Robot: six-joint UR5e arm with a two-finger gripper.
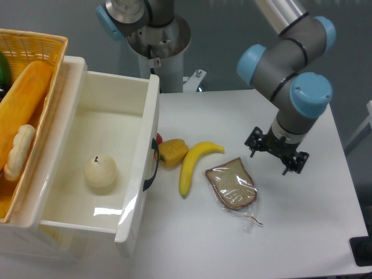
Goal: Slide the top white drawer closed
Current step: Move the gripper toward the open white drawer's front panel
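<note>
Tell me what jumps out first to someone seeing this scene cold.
The top white drawer stands pulled far out at the left, with a pale pear-shaped piece inside it. Just right of its front lie a yellow banana and a wrapped bread slice on the white table. The arm's black hand hovers right of the bread, touching nothing.
</note>
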